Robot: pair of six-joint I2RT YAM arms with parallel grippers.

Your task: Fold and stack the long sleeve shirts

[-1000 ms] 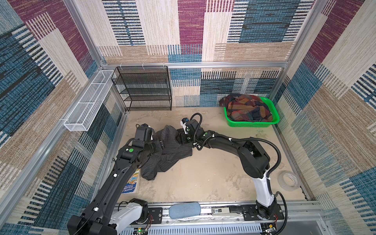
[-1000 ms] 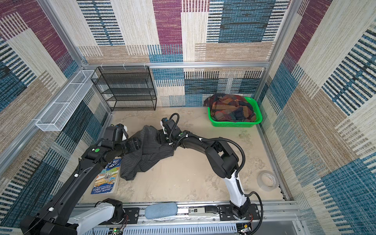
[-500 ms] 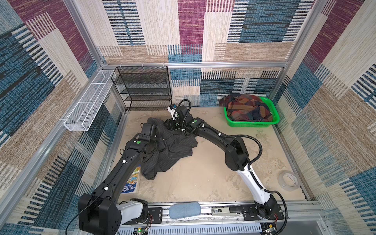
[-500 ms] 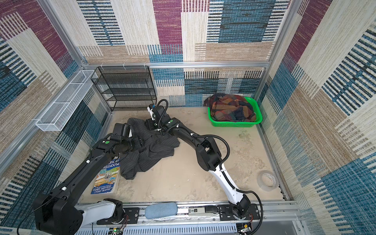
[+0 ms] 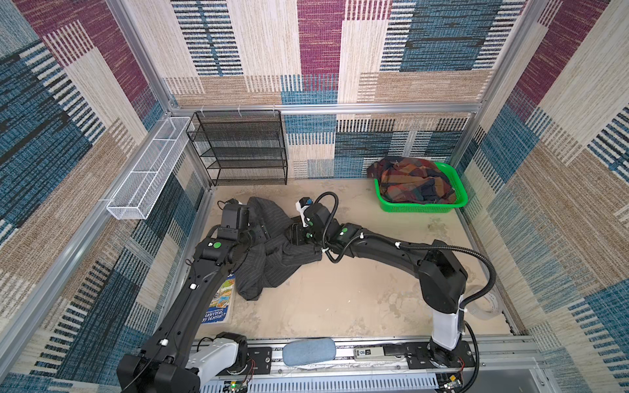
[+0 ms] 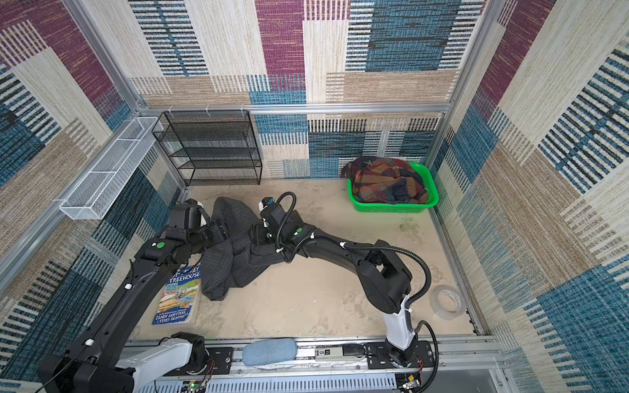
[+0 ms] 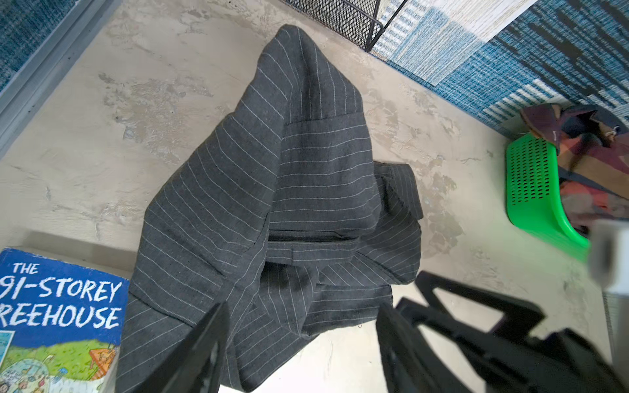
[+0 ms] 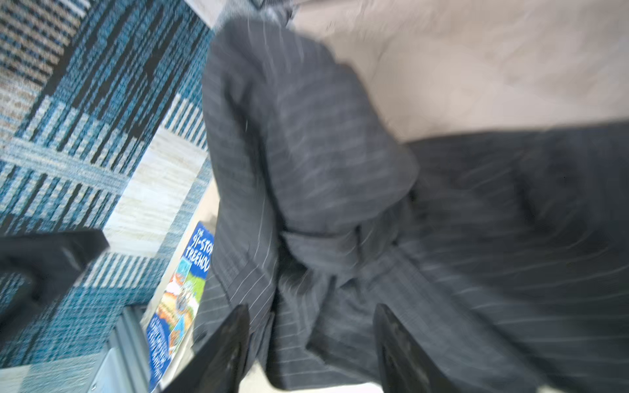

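Early days: grey pinstripe shirt lies crumpled on desk, plaid shirt heaped in basket, left pincer and right pincer gape over the grey one, gripping nothing.

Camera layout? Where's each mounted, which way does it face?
Top views: above the front rail, facing down at the table; left arm, right arm in view.
Left wrist: on left arm, facing across the grey shirt toward the basket; own fingers, part of right arm.
Right wrist: on right arm, blurred, facing across the shirt toward book and side wall; own fingers.
Shared: shirt, book in all four; basket in top views, left wrist.
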